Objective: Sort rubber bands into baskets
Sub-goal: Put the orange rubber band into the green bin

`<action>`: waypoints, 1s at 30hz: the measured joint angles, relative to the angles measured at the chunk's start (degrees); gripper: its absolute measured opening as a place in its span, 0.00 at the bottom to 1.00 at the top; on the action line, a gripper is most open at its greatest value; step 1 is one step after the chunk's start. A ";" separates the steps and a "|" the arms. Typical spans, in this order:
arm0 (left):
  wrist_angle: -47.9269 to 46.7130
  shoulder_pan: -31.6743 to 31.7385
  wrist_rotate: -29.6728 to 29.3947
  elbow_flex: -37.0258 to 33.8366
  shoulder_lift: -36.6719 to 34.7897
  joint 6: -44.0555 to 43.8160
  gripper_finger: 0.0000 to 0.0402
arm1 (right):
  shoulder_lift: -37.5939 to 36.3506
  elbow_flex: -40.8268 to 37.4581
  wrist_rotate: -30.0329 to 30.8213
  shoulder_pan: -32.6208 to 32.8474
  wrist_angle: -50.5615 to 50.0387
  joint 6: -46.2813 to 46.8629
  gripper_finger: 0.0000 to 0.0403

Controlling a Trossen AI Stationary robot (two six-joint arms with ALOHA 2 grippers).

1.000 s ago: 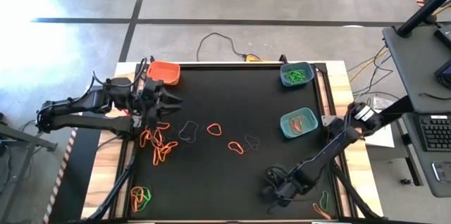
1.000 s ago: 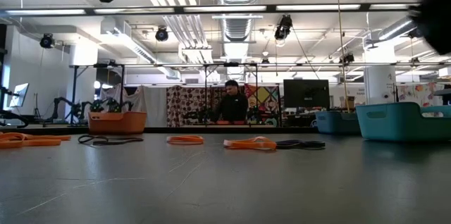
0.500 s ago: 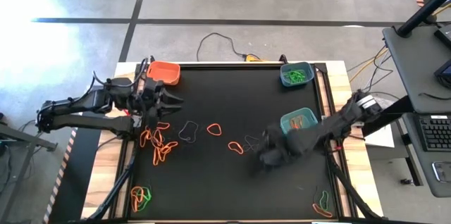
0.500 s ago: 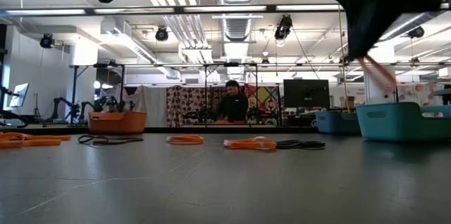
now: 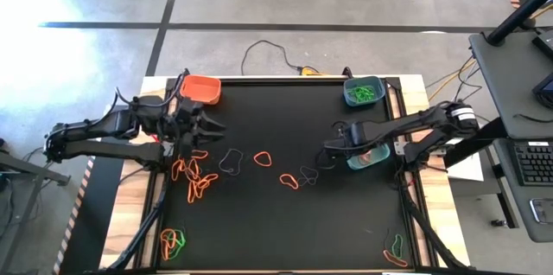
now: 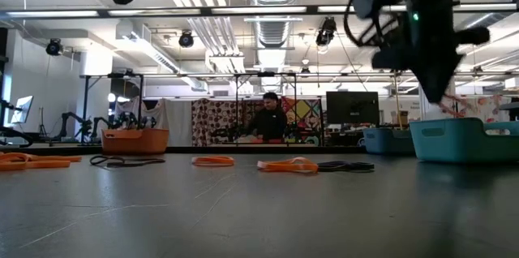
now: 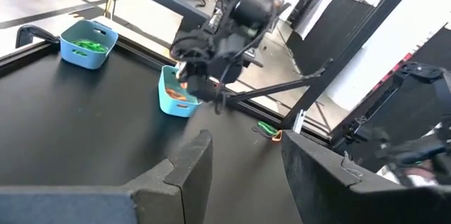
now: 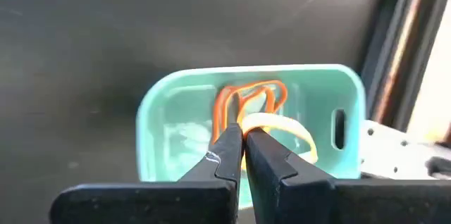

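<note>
My right gripper hangs over the teal basket at the table's right, shut on a pale orange rubber band. Orange bands lie inside that basket. A blue basket with green bands stands at the far right, and an orange basket at the far left. Loose orange and dark bands lie on the black mat. My left gripper is open and empty near the orange basket, above the left cluster of bands. My right gripper pinches the pale orange band at one spot of its loop between its two fingertips. The fingers point down from above. The rest of the loop hangs slack beside the tips, above the inside of the teal basket.
Single bands lie mid-mat: dark, orange, orange, dark. More bands lie at the near left and near right corners. A person shows far behind the table.
My right gripper has gone from the near right part of the table up and toward the far right, ending above the teal basket with the orange band hanging from it.
</note>
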 joint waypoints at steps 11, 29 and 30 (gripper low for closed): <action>-0.02 0.01 -0.09 0.00 0.11 0.01 0.38 | -0.51 -12.19 -4.63 -3.59 17.60 -2.09 0.04; 0.00 0.02 -0.13 0.00 -0.32 1.39 0.38 | -4.31 4.63 0.42 5.33 12.90 -1.19 0.41; 0.00 0.01 -0.13 0.00 -0.58 1.38 0.38 | -3.73 6.33 1.21 7.01 11.26 0.69 0.41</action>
